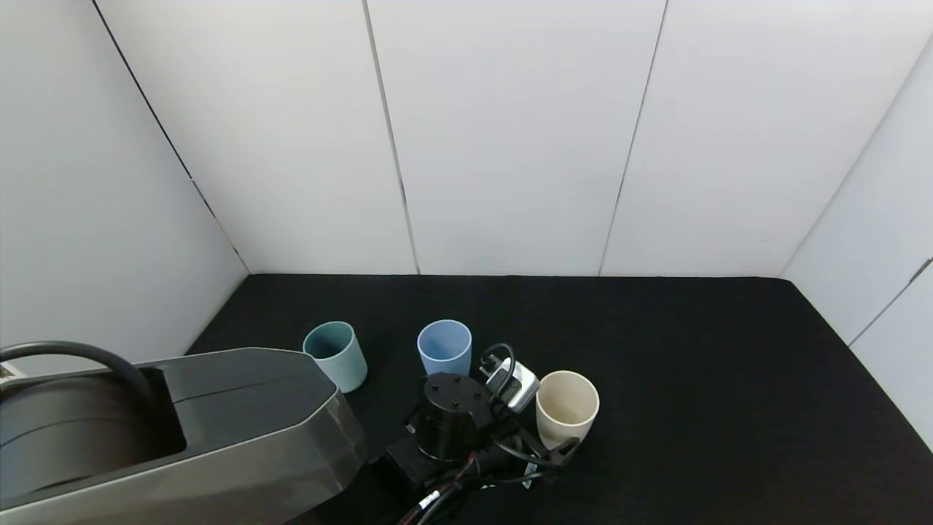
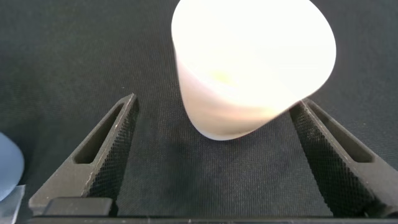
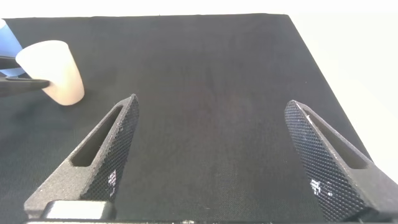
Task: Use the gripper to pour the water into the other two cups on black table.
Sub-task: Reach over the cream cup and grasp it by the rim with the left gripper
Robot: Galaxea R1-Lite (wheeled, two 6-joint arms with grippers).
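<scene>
Head view takes in all three cups on the black table [image 1: 692, 379]: the teal cup [image 1: 337, 355] farthest to the robot's left, the blue cup [image 1: 444, 347] beside it, and the cream cup [image 1: 567, 407] to the right and nearer the robot. All stand upright and apart from one another. The left gripper [image 1: 557, 453] sits low at the near side of the cream cup, its black wrist and small white box [image 1: 514, 384] between that cup and the blue one. From here the fingers are mostly hidden under the arm and cables.

The left wrist view fills that in: both fingers [image 2: 109, 152] are spread wide, with the cream cup [image 2: 252, 62] standing between them toward the tips, close against the one finger and clear of the other. Whether it touches the close one cannot be told. Bare cloth [image 2: 62, 50] shows around its base, and an edge of the blue cup [image 2: 9, 165] shows at the side.

The right wrist view shows what the head view does not: the right gripper [image 3: 211, 124], also spread wide, holding nothing, hovering over open cloth [image 3: 205, 68] well away from the cups. Far off in it stands the cream cup [image 3: 55, 71] with a left finger [image 3: 22, 82] beside it and a sliver of blue cup [image 3: 6, 40] behind.
</scene>
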